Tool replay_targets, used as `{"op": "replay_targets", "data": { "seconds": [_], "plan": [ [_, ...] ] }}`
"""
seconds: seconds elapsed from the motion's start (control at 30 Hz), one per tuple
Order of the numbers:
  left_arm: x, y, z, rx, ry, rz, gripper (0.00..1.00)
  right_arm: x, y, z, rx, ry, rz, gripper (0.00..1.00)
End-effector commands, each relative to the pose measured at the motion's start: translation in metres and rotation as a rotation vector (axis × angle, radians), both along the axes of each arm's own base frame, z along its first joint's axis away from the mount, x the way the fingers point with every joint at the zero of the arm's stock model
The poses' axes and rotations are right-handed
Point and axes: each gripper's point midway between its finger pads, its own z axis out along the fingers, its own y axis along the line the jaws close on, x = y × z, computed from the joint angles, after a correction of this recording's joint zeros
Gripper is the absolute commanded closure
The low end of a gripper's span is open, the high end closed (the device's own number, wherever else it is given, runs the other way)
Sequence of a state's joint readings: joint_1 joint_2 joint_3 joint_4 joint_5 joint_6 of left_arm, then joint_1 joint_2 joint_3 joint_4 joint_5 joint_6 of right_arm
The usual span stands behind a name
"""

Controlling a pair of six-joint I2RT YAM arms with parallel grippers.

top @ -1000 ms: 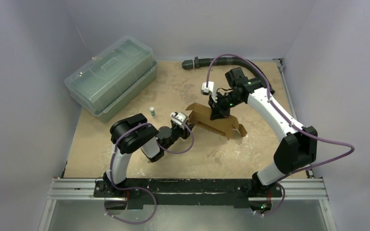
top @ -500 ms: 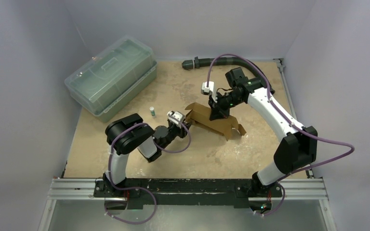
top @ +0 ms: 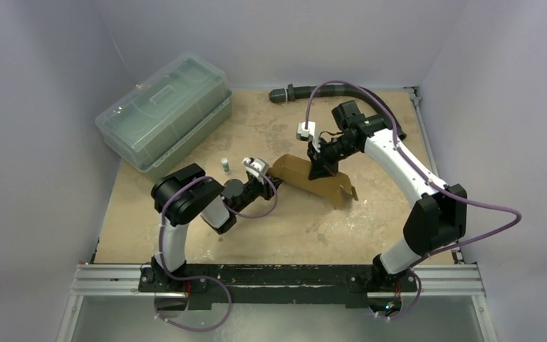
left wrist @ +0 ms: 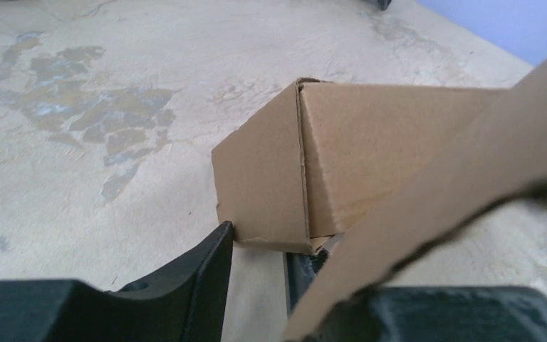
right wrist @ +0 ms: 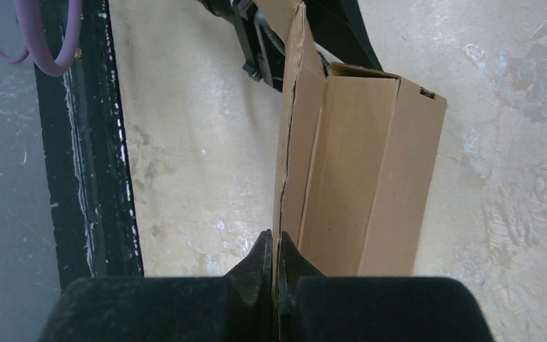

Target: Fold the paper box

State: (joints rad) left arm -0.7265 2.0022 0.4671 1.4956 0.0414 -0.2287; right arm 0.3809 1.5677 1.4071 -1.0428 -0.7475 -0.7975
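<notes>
The paper box [top: 313, 178] is a brown cardboard carton lying mid-table, partly formed into a tube. My right gripper [top: 322, 169] comes down on it from behind and is shut on a thin upright panel edge [right wrist: 285, 142] of the box [right wrist: 370, 178]. My left gripper [top: 269, 178] sits at the carton's left end. In the left wrist view its jaws [left wrist: 260, 242] stand apart with bare table between them. One fingertip [left wrist: 221, 235] touches the lower corner of the box end [left wrist: 256, 178], and a loose flap [left wrist: 456, 185] covers the other finger.
A large clear greenish lidded bin [top: 164, 114] stands at the back left. A small white-capped bottle [top: 225, 165] stands just left of my left gripper. A black hose [top: 306, 91] runs along the back edge. The metal mounting rail [top: 278, 279] lines the near edge.
My left gripper and arm have shifted left and slightly away. The box's raised left flap is still loose, and the carton looks much as before. My right gripper has kept its hold.
</notes>
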Motion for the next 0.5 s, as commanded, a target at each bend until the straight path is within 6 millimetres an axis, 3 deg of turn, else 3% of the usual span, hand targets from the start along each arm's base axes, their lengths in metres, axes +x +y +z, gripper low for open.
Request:
{"op": "replay_targets", "data": {
  "seconds": [0.0,0.27,0.47],
  "plan": [
    [0.0012,-0.0214,0.0846,-0.254,-0.207,-0.102,0.73,-0.0111,0.0091,0.0038,0.042,0.052,0.037,1.0],
    [-0.0005,-0.03,0.0845,-0.275,-0.192,-0.138,1.0,-0.0107,0.01,0.0045,0.049,0.054,0.031,1.0],
    [-0.0041,-0.0205,0.0843,-0.289,-0.162,-0.092,1.0,-0.0053,0.0091,0.0041,0.039,0.049,-0.007,1.0]
  ]
}}
